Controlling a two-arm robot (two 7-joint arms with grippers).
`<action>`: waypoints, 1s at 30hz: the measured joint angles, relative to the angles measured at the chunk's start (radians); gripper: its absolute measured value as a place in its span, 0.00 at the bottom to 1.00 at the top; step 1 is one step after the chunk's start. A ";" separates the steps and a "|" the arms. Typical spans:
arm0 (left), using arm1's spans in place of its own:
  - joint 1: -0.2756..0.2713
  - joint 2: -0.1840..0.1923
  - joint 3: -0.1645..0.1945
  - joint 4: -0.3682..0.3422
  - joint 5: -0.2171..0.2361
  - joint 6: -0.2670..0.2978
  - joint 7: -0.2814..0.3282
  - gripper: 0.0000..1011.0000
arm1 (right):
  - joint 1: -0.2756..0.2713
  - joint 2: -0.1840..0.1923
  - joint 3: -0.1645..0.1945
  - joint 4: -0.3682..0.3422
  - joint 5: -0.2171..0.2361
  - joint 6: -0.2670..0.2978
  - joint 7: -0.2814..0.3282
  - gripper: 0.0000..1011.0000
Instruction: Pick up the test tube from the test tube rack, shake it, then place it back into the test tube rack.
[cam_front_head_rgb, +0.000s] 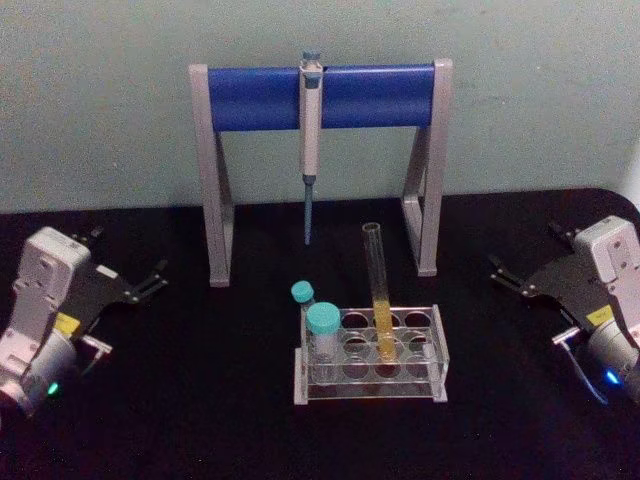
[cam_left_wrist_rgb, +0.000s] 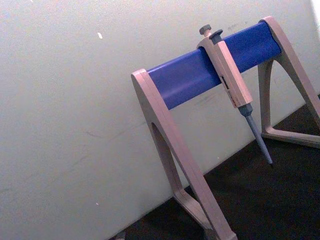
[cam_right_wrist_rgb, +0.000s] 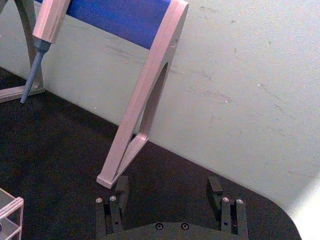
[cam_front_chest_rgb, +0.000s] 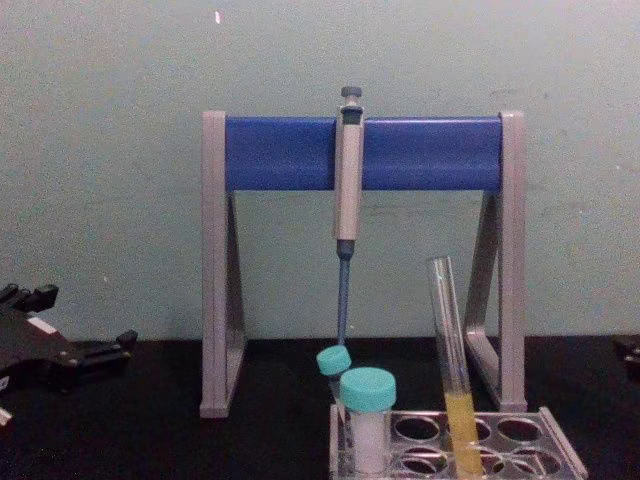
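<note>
The test tube stands leaning a little in a hole of the clear test tube rack at the table's middle front, yellow-orange liquid in its lower part. From the side, the test tube rises well above the test tube rack. My left gripper rests open at the far left, well apart from the rack, with nothing between its fingers. On the far right, my right gripper is likewise open and empty; the right wrist view shows its two fingers spread wide over the dark table.
Two teal-capped white vials stand in the rack's left end. Behind the rack is a tall grey-legged stand with a blue crossbar, and a pipette hangs from it, tip down. The black table meets a pale wall.
</note>
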 joint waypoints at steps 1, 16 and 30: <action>0.000 0.000 0.000 0.000 0.000 0.000 0.000 1.00 | 0.000 0.000 0.000 0.000 0.000 0.000 0.000 0.99; 0.000 0.000 0.000 0.000 0.000 0.000 0.000 1.00 | 0.000 0.000 0.000 0.000 0.000 0.000 0.000 0.99; 0.000 0.000 0.000 0.000 0.000 0.000 0.000 1.00 | 0.000 0.000 0.000 0.000 0.000 0.000 0.000 0.99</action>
